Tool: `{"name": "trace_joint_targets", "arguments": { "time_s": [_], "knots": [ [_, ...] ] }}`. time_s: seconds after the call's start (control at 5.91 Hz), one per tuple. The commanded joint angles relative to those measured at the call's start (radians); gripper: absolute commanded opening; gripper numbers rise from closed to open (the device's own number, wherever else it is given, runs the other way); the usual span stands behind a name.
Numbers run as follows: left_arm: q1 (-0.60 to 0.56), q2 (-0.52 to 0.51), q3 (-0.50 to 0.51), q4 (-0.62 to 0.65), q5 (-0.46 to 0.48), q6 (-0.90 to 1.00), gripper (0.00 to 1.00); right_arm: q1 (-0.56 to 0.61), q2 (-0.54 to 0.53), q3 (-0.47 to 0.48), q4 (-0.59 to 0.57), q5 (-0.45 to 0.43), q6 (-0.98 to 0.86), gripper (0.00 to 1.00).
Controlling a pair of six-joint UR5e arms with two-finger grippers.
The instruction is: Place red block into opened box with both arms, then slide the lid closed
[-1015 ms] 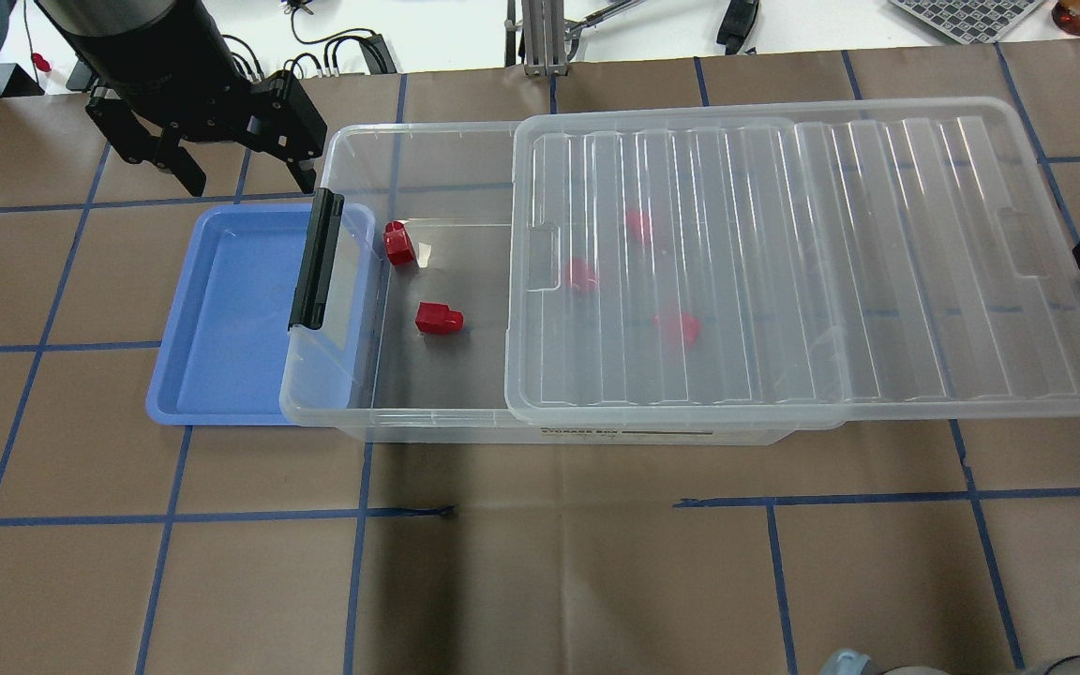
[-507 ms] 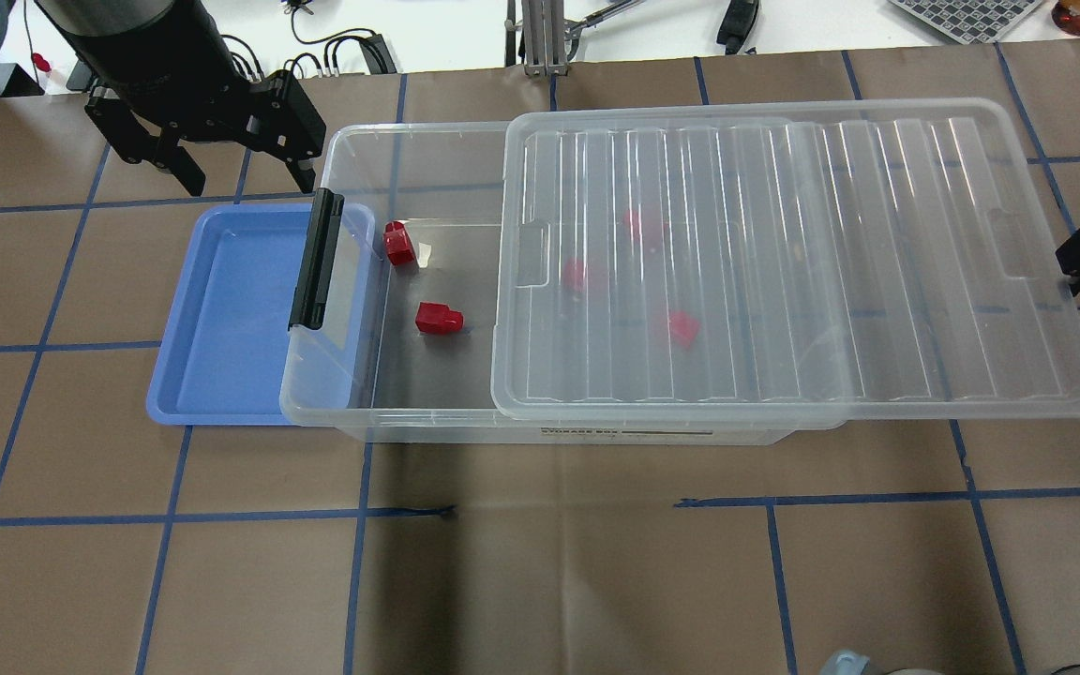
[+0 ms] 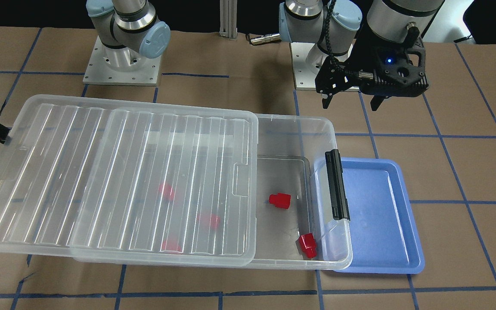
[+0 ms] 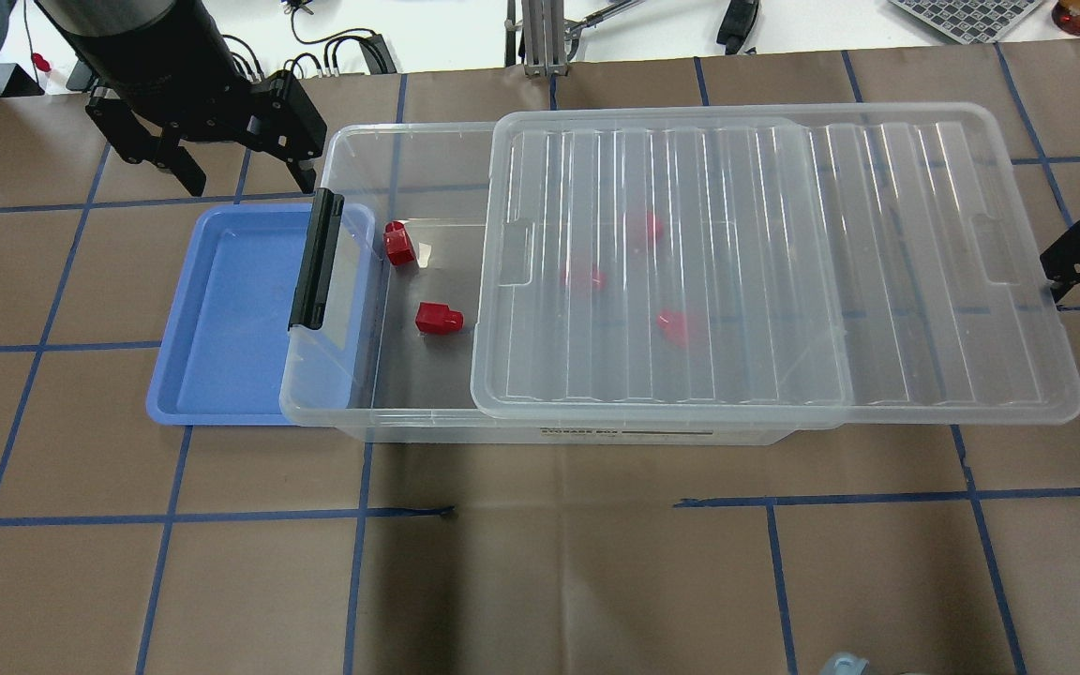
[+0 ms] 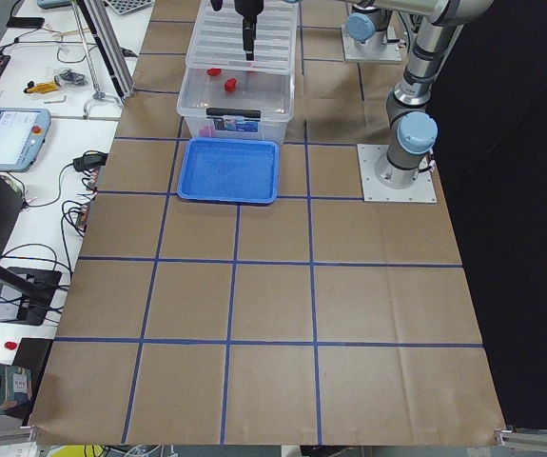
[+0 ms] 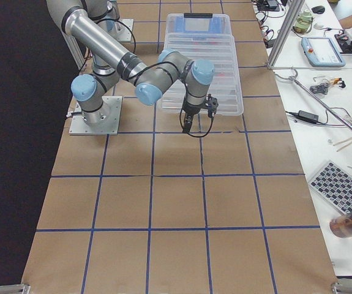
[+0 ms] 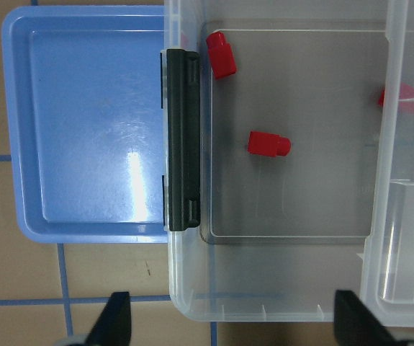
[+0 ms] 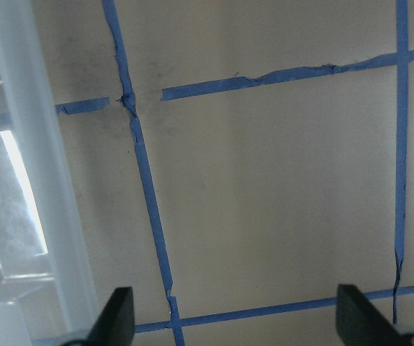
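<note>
The clear box [image 4: 409, 136] lies across the table with its black latch bar [image 4: 317, 260] on the left end. The ribbed lid [image 4: 784, 262] rests on top and covers all but the left end. Two red blocks [image 4: 399, 244] [image 4: 438, 319] lie on the uncovered floor, and three more show blurred through the lid [image 3: 114, 181]. My left gripper [image 4: 240, 173] hovers open and empty behind the box's left corner, looking down on the red blocks [image 7: 268, 144]. My right gripper [image 4: 1070, 255] is open at the lid's right short end, with the lid's edge [image 8: 27, 144] beside its finger.
A blue tray [image 4: 221, 319] sits partly under the box's latch end, with nothing in it. Brown paper with blue tape lines covers the table. Cables and a metal post [image 4: 540, 37] stand along the far edge. The arm bases [image 3: 121, 64] are in front of the box.
The lid has slid left over the box, narrowing the uncovered part. My right gripper moved left along with the lid's right end. The left arm has not moved.
</note>
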Motion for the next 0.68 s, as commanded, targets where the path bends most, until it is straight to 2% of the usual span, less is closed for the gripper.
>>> {"name": "trace_joint_targets", "arguments": {
  "time_s": [0.0, 0.51],
  "knots": [
    [0.0, 0.001, 0.0, 0.0, 0.0, 0.0, 0.98, 0.03, -0.001, -0.001, 0.002, 0.003, -0.004, 1.0],
    [0.001, 0.001, 0.0, 0.0, 0.0, -0.002, 0.98, 0.07, -0.001, -0.001, 0.002, 0.005, -0.013, 1.0]
  ]
}}
